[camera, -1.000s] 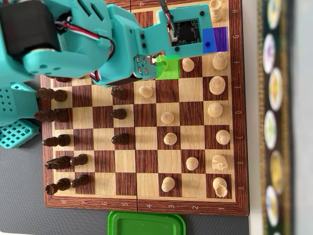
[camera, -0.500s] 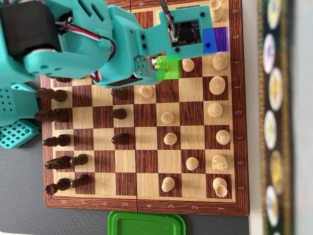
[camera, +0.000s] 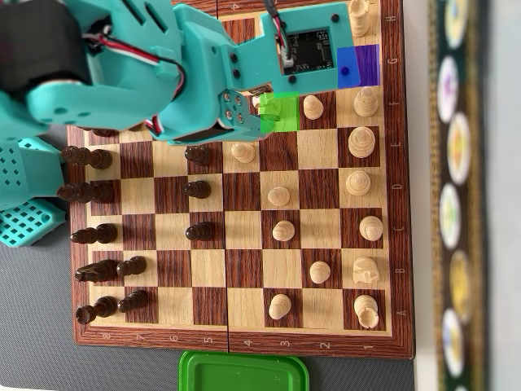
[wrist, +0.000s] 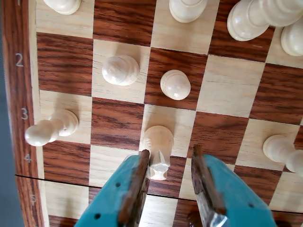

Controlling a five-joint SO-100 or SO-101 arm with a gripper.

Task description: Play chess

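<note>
Arm (camera: 122, 73) shifted slightly since a second ago in the overhead view: dark motor block at upper left sits higher, green patch (camera: 281, 112) beside the wrist looks the same size; no piece on the board (camera: 244, 338) displaced.

Claw (wrist: 171, 166) spread, teal fingers (wrist: 124, 189) entering the wrist view from the bottom edge, dark pads facing inward. Nothing pinched. Tips low over the board near the row marked 4.

Light knight (wrist: 158, 147) stands just ahead of the claw, base touching or nearly touching the left pad's tip; contact not resolvable. Most of the knight lies left of the gap's centre rather than squarely between the fingers. Right finger (wrist: 222, 189) clear of it.

Further ahead of the claw: two light pawns, one (wrist: 120, 70) on a light square, one (wrist: 175, 84) on a dark square, both upright. Left of the claw, near the board edge at the mark 3, another light piece (wrist: 49, 127) seen leaning because of the lens. Right of the claw, a light pawn (wrist: 281, 150) at the frame edge. Far ahead, more light pieces (wrist: 258, 16) along the top edge, partly cut off.

Overhead view: claw itself hidden under the arm and its circuit board (camera: 309, 50). Dark pieces (camera: 85, 194) lined up along the left files, light pieces (camera: 358, 183) on the right half. Green tray (camera: 244, 371) just below the board. Blue patch (camera: 358, 65) at the upper right of the board.
</note>
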